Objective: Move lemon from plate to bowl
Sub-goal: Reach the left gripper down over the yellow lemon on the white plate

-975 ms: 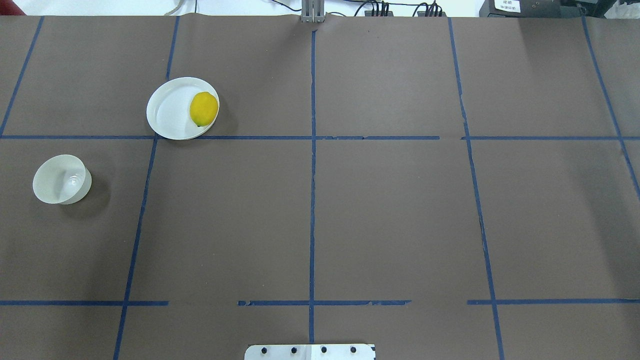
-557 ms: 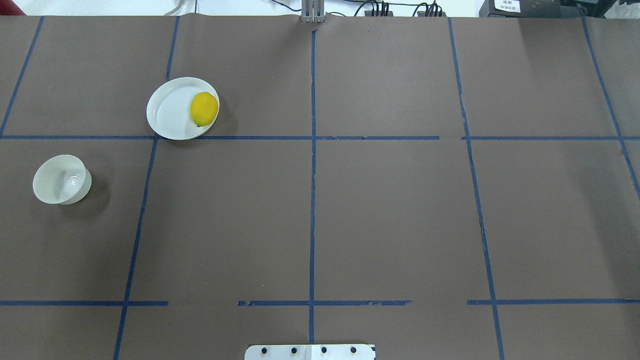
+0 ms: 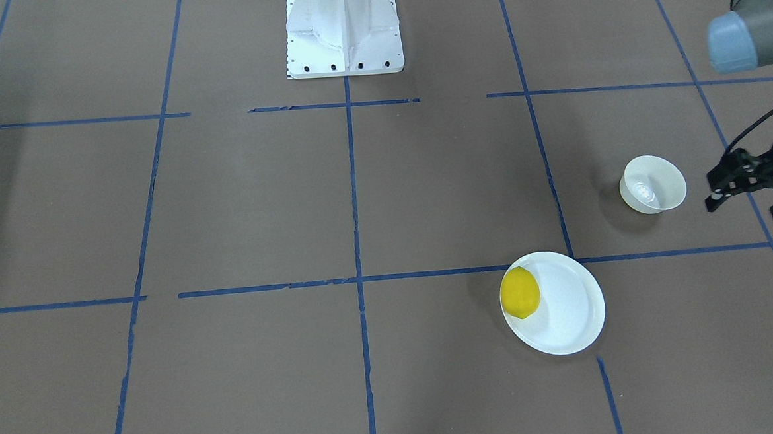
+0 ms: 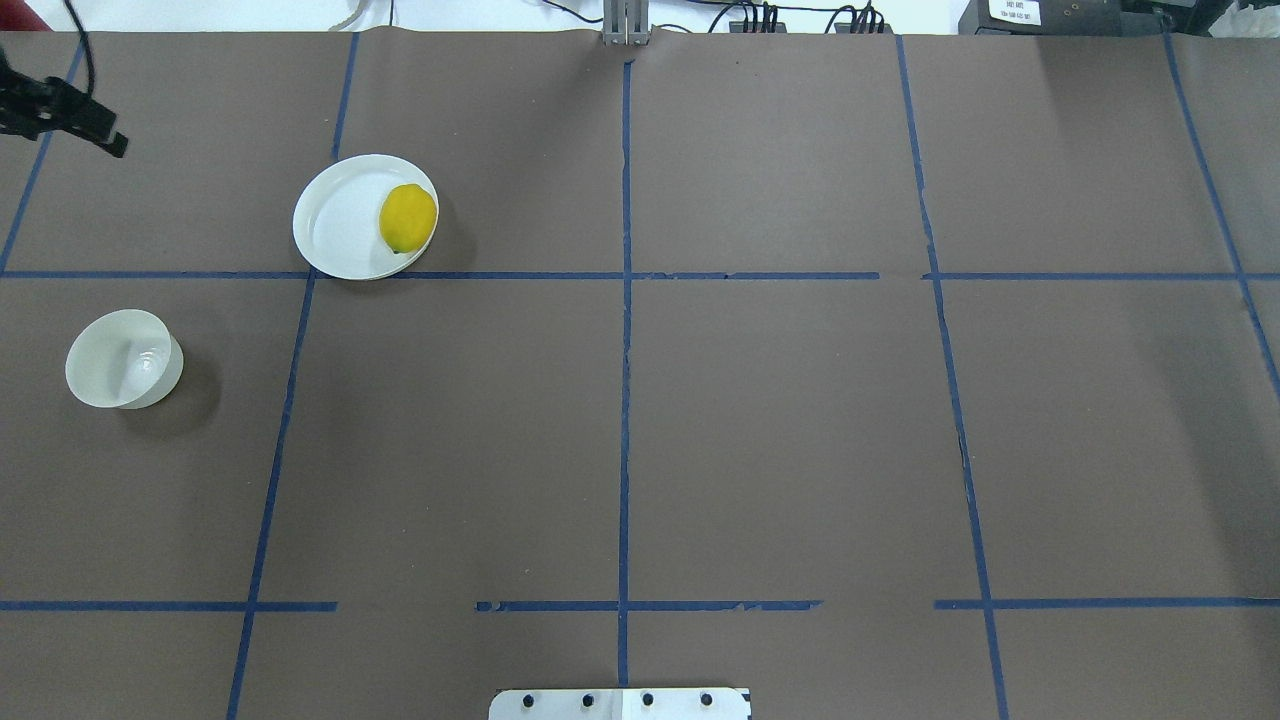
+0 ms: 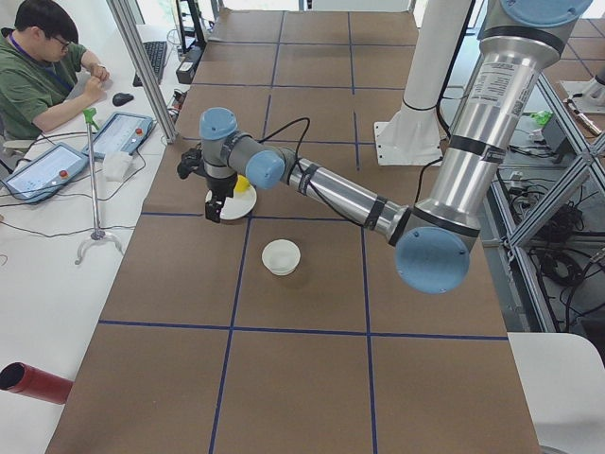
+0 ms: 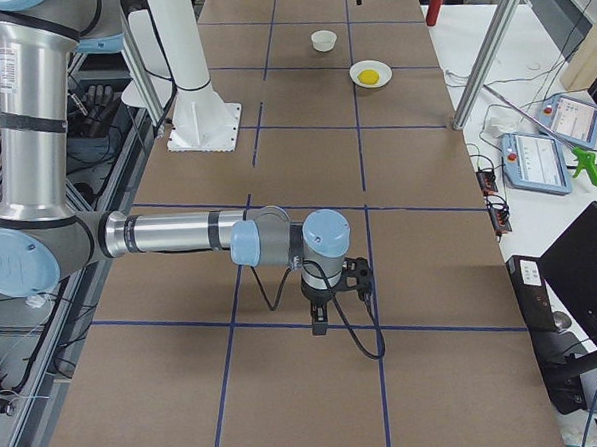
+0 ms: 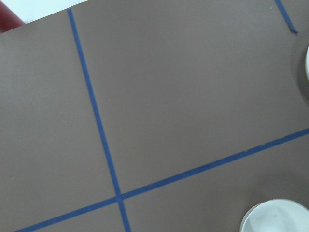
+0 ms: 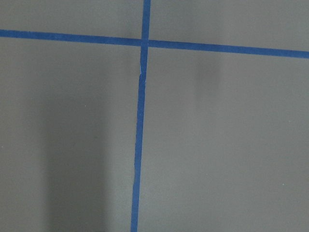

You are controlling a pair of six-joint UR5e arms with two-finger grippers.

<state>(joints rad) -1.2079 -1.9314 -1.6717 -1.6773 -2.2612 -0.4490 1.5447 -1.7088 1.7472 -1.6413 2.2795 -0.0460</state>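
Observation:
The yellow lemon (image 4: 408, 217) lies on the right side of the flat white plate (image 4: 335, 225), at the far left of the table. It also shows in the front view (image 3: 520, 292) on the plate (image 3: 573, 316). The small cream bowl (image 4: 122, 358) stands empty, nearer the robot and further left; the front view shows the bowl too (image 3: 653, 184). My left gripper (image 3: 745, 210) is open and empty, held above the table just outside the bowl. One of its fingers (image 4: 105, 138) shows in the overhead view's top left corner. My right gripper (image 6: 321, 317) hangs over bare table far from the dishes; it is open and empty.
Blue tape lines divide the brown table cover. The white robot base (image 3: 342, 34) stands at the table's near edge. An operator (image 5: 38, 76) sits at a desk with tablets beyond the far side. A red cylinder (image 5: 33, 381) lies off the table.
The left gripper has come into the overhead view at the top left corner. The lemon, plate and bowl have not moved.

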